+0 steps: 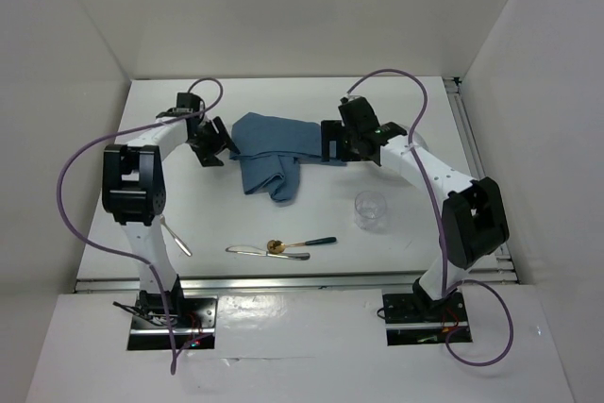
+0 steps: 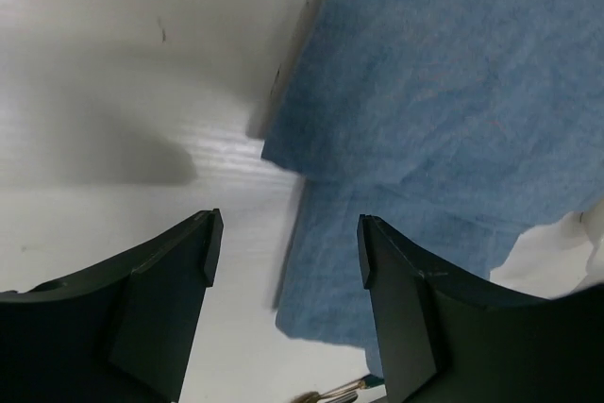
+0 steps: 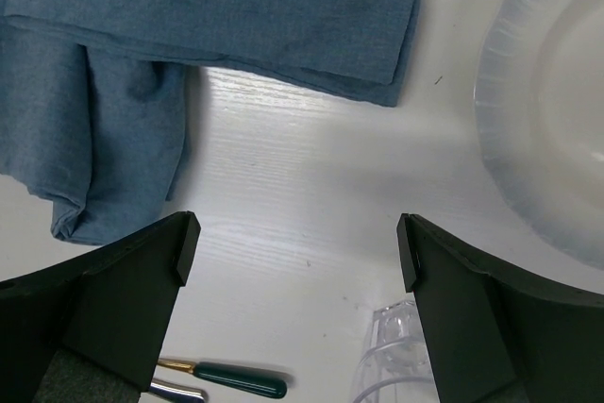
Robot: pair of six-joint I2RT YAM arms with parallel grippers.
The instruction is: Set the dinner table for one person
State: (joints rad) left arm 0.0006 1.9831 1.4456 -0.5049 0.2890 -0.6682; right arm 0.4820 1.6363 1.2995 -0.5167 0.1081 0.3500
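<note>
Viewed from above, the large flat matte white dinner table is seen filling the floor of the white-walled enclosure, and everything else is carried on it. At the far left, a thin silver utensil is laid at a slant just beside the left arm, near the front edge. Further back, the left gripper is positioned at the left edge of the crumpled blue cloth placemat. Its dark fingers are spread and nothing is clamped between them; in the left wrist view the cloth's edge is seen through the gap, and whether it is touched cannot be told. The placemat is bunched and partly folded over itself at the middle of the table. In front of it, a long silver piece of cutlery is laid beside a gold-bowled spoon with a dark green handle, the two just touching or nearly so. The right gripper is placed at the right edge of the placemat, its jaws spread wide and empty over bare tabletop. A clear drinking glass is stood upright to its right, nearer the front, and a round white plate is shown most clearly in the right wrist view, beside the cloth's corner.
</note>
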